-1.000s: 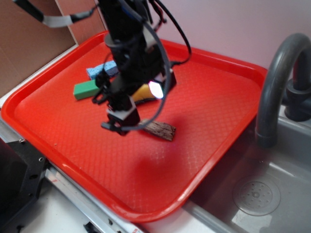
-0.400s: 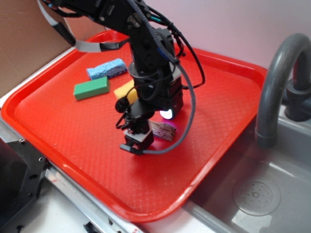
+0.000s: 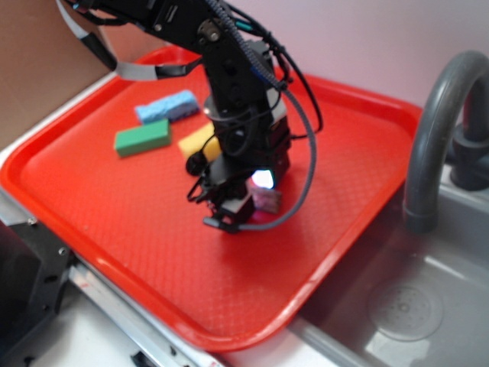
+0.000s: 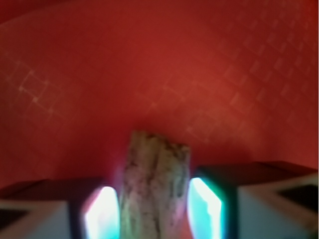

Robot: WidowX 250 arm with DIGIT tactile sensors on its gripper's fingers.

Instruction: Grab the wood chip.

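- Wood chip (image 4: 154, 186) lies on the red tray (image 3: 114, 206), near its middle — in the wrist view it sits between the two fingers, a thin gap showing on either side.
- Gripper (image 3: 238, 214) is lowered over the chip, spread and not clamped on it.
- Green block (image 3: 142, 138), blue sponge (image 3: 166, 107) and yellow sponge (image 3: 197, 140) rest toward the tray's far left.
- Grey faucet (image 3: 435, 122) stands right of the tray.

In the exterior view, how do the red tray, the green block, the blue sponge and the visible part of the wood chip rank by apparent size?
Largest to smallest:
1. red tray
2. green block and blue sponge, too alike to rank
3. wood chip, mostly hidden by the gripper
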